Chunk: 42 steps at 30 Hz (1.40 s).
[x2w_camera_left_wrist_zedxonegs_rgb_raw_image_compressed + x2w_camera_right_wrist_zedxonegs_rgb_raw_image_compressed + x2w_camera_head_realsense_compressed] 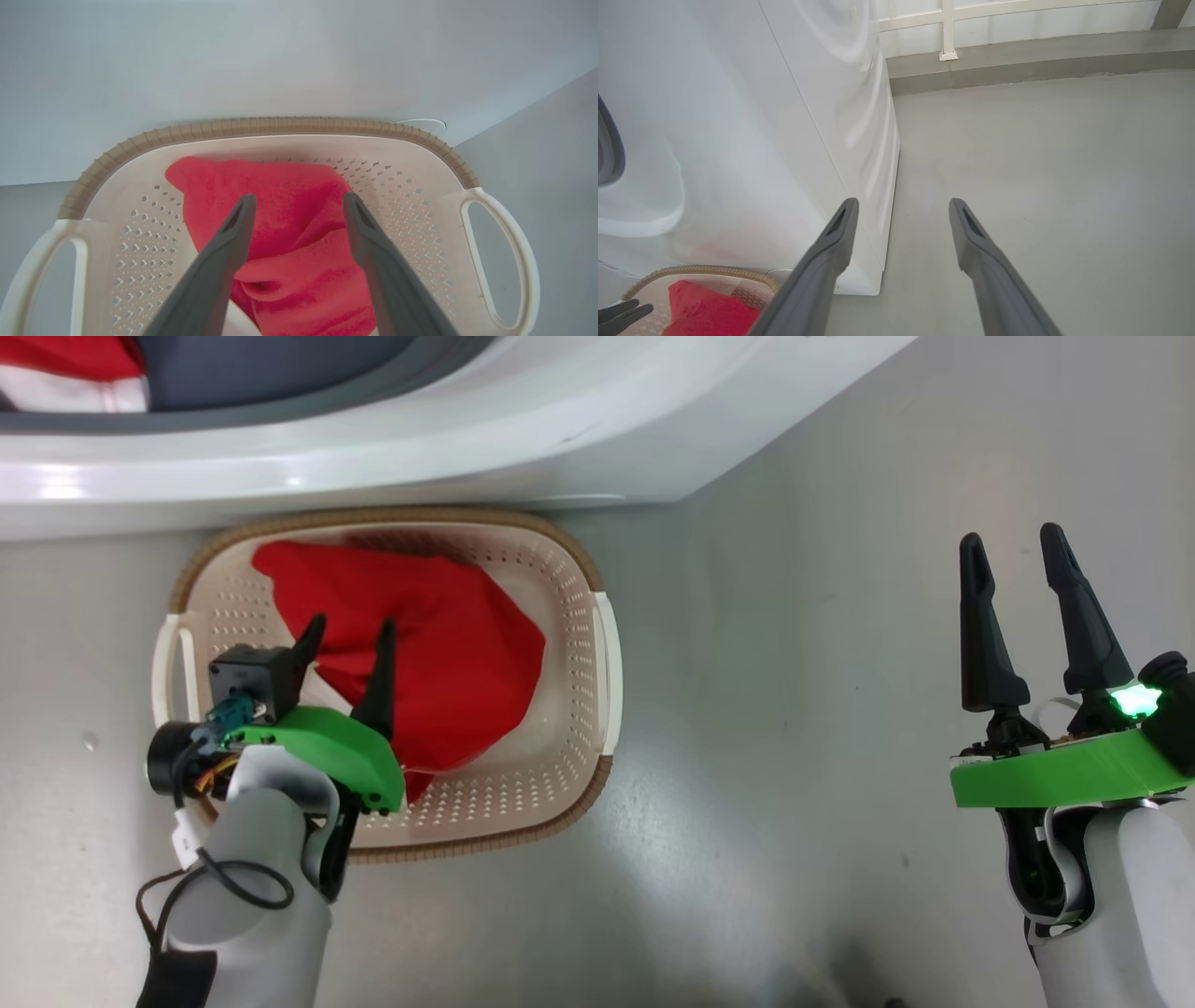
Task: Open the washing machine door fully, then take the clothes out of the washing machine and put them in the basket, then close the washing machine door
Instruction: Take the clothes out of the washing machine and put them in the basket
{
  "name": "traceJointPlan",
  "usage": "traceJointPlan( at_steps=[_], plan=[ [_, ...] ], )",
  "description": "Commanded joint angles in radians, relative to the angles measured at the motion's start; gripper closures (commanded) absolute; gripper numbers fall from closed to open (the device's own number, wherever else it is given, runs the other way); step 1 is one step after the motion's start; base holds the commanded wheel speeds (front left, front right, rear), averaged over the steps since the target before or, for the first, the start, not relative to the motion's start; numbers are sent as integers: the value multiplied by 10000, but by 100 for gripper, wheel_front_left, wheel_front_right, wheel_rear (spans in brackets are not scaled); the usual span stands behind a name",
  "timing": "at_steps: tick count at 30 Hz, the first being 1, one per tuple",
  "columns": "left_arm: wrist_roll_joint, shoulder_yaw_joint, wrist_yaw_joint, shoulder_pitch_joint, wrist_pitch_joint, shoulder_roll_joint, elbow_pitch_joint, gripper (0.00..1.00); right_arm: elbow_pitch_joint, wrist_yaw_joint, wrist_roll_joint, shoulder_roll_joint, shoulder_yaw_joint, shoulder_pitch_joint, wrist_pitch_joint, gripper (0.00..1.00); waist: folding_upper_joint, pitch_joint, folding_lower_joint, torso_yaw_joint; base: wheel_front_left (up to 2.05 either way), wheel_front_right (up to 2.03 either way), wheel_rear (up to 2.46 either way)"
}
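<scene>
Holds left tool (351, 621) and right tool (1011, 532) open, empty; expects soft, light clothes (467, 644), best pinched at a fold.

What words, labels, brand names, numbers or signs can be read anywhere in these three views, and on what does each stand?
None can be read. No writing shows on the washing machine, the basket, the clothes or the floor.
</scene>
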<state>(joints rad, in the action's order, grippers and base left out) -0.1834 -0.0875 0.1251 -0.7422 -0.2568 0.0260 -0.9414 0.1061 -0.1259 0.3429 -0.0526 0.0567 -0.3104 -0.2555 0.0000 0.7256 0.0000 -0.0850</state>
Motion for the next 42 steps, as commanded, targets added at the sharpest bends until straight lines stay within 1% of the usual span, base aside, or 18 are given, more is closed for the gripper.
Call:
traceJointPlan(
  at_steps=[1,9,14,28,29,42],
  plan=[
    [-141,263,53,481,-49,243,299,0,-174,-48,-3,20,-163,263,-63,0,0,-242,0,65,0,0,0],
    [-460,255,54,1078,-49,243,1094,0,-24,-48,-29,-33,-168,438,-63,0,0,-950,0,194,0,0,0],
    [-651,321,55,1525,-49,242,1890,0,86,-48,-32,-162,-180,617,-63,0,0,-1511,0,329,0,0,0],
    [-281,802,55,3086,-49,242,4096,0,396,-48,2,-312,-290,1353,-63,0,0,-3218,0,582,0,0,0],
    [-214,915,55,3296,-49,242,4453,0,426,-48,9,-344,-314,1463,-63,0,0,-3424,0,588,0,0,0],
    [-109,1377,55,4816,-49,242,6685,0,439,-48,54,-411,-244,2309,-63,0,0,-4596,0,611,0,0,0]
  ],
)
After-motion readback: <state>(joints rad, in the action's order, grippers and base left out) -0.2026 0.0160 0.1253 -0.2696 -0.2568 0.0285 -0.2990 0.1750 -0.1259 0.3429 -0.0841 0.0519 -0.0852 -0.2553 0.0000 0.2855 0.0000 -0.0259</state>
